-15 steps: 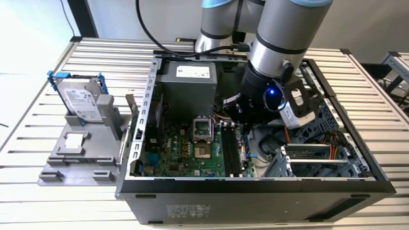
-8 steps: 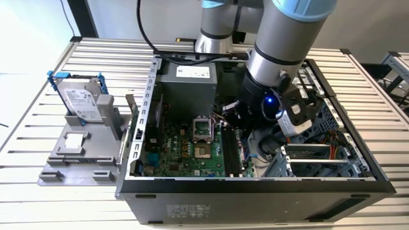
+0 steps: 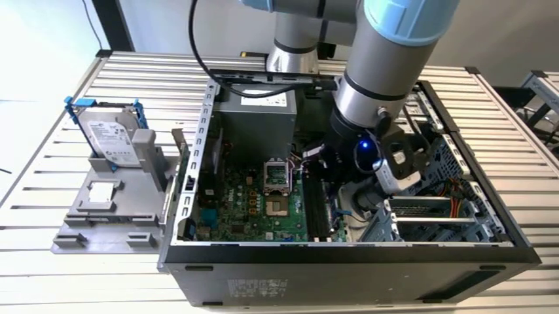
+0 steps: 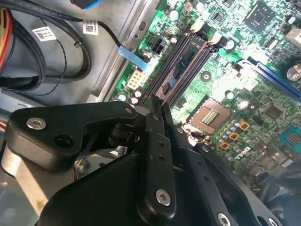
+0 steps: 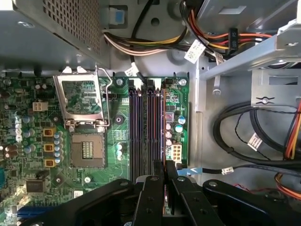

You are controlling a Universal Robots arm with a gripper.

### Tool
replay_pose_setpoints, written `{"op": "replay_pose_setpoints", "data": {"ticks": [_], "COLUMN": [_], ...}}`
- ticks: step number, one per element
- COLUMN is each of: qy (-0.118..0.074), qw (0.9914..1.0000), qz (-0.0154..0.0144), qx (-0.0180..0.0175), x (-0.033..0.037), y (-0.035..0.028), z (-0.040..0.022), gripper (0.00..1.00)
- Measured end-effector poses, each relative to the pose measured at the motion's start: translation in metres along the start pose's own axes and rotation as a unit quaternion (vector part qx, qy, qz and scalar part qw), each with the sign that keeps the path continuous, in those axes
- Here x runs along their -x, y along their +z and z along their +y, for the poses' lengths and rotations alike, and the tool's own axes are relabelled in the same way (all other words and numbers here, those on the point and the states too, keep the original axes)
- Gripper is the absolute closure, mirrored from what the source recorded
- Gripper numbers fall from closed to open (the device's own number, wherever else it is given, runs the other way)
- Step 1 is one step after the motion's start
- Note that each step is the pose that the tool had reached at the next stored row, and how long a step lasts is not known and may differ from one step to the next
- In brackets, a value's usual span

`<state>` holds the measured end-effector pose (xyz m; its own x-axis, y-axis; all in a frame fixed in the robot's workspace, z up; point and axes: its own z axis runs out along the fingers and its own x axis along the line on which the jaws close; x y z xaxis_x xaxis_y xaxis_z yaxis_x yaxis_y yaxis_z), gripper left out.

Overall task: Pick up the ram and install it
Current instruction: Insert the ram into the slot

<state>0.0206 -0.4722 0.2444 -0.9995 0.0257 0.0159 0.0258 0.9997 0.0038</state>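
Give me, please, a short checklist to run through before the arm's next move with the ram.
1. Grip on the ram: ok, the gripper is shut on its middle.
2. Alignment: ok, the ram runs along the long black slots.
3. Ram fully seated, latches closed: cannot tell.
4. Black cables off the slots: ok, they lie beside the board.
5. CPU socket untouched: ok, the gripper is apart from it.
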Motion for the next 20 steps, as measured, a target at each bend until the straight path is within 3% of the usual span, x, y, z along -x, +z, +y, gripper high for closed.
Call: {"op": "replay_pose_setpoints", "data": {"ticks": [13,20], "qy": [0.000,0.001], "qw": [1.00000,1.00000], "qz": [-0.0001,0.0000], "qx": [-0.0008,-0.0009], "x": [-0.0007,-0.0016], "y": [0.0213,0.0223], "z": [-0.0001,0.0001], "gripper": [1.00,1.00]}}
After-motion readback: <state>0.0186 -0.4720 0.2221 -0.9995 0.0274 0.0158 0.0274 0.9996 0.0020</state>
